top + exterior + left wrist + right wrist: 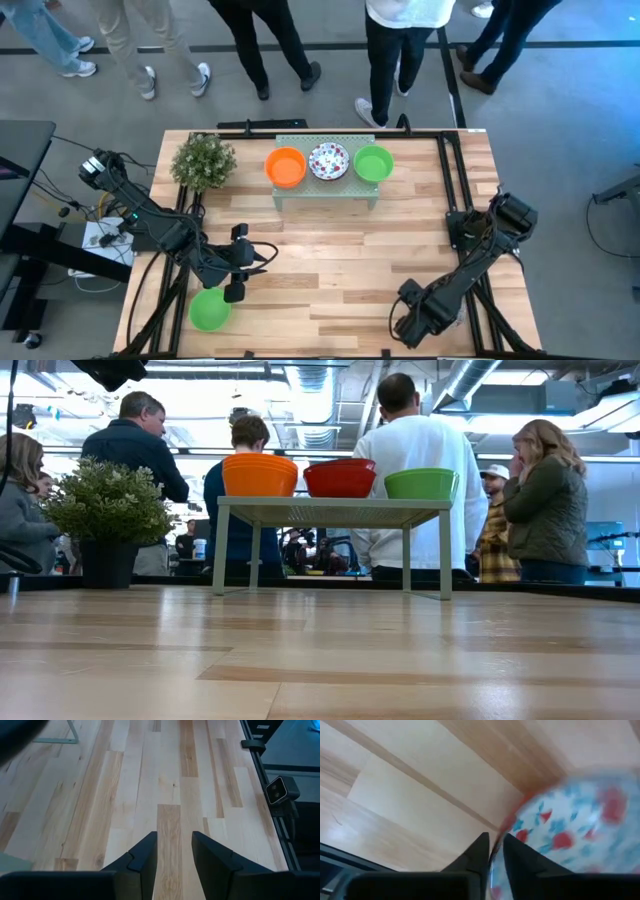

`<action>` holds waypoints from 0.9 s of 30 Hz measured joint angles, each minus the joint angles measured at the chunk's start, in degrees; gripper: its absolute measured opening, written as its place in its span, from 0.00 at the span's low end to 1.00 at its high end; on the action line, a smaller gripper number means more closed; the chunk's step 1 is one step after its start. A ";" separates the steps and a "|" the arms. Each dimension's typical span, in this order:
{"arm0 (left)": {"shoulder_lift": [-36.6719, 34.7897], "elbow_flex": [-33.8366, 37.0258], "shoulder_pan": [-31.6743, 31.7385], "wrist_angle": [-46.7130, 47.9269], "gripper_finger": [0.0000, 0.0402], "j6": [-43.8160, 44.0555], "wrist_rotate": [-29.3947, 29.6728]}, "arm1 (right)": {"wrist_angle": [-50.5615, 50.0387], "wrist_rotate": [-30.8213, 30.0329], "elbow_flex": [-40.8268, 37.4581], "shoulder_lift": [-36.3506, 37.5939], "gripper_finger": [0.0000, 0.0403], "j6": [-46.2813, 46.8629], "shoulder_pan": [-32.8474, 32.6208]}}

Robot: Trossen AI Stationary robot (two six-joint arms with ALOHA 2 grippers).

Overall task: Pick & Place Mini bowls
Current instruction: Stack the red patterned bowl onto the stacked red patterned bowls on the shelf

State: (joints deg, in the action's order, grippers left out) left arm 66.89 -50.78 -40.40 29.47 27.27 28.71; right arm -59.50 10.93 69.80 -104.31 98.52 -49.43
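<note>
Mini bowls are the matter here: three stand in a row on the mesh rack at the far side of the desk, namely an orange bowl, a speckled bowl and a green bowl. Another green bowl lies on the desk well in front of the rack, just beside the left tool, whose fingers stand apart with nothing between them. The right tool, near the desk's front edge and far from the rack, has its fingers nearly together around the rim of a white bowl with red and blue speckles; I judge the grasp is being made now. The next move probably calls for a firm pinch on the thin rim, then a lift and a carry toward the rack. I can read no writing or brand anywhere.
</note>
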 joint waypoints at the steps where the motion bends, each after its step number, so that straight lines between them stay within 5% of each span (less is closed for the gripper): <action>1: 0.00 0.00 0.00 0.00 0.30 0.00 0.00 | -0.07 0.18 0.00 -0.01 0.10 0.00 0.05; 4: 0.00 0.00 0.00 0.00 0.30 0.00 0.00 | -1.27 2.09 0.15 0.17 0.03 0.16 0.46; 14: 0.00 0.00 0.00 -0.03 0.30 0.00 0.00 | -3.69 0.42 3.31 0.08 0.01 -5.90 3.44; 27: 0.00 0.00 0.00 -0.07 0.30 -0.02 0.00 | -3.19 -18.58 11.30 0.02 0.01 -32.64 13.26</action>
State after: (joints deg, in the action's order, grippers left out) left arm 66.89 -50.78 -40.40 29.41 27.24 28.71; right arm -62.69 -7.66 81.10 -104.29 65.88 -36.17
